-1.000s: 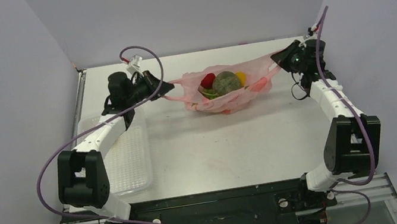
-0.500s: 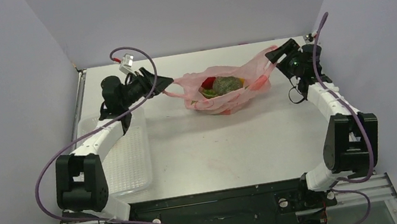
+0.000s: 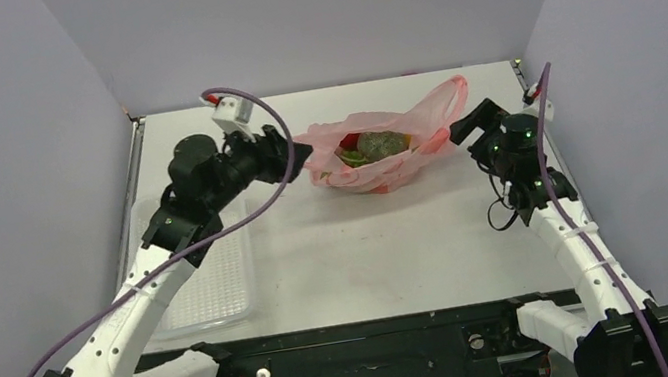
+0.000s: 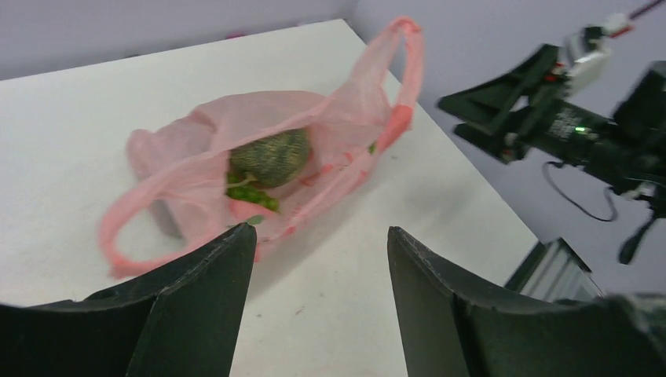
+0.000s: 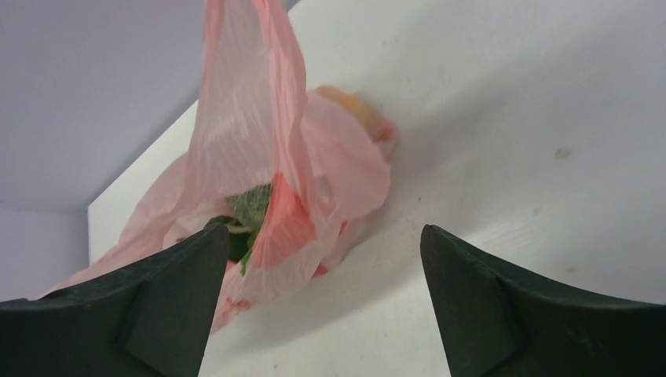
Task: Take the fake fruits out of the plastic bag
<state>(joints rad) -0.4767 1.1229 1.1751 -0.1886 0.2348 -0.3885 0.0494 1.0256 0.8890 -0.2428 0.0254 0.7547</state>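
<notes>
The pink plastic bag [image 3: 377, 163] lies slumped on the table at the back middle, mouth up. Inside it I see the fake fruits: a green round one [image 3: 383, 143], a red one [image 3: 353, 140] and green pieces. My left gripper [image 3: 303, 156] is open just left of the bag, holding nothing. My right gripper [image 3: 466, 131] is open to the bag's right, also holding nothing. In the left wrist view the bag [image 4: 330, 118] and the green fruit [image 4: 271, 155] lie beyond my left gripper [image 4: 320, 236]. In the right wrist view the bag's handle [image 5: 251, 118] stands up before my right gripper [image 5: 322, 232].
A clear rectangular plastic tray [image 3: 215, 278] lies at the table's left, partly under the left arm. Walls close the table on three sides. A purple cable [image 3: 245, 101] loops over the left wrist.
Both grippers have opened and let go of the bag's handles; the left has then risen and the right drawn back toward the near side. The bag, stretched between them before, has sagged onto the table.
</notes>
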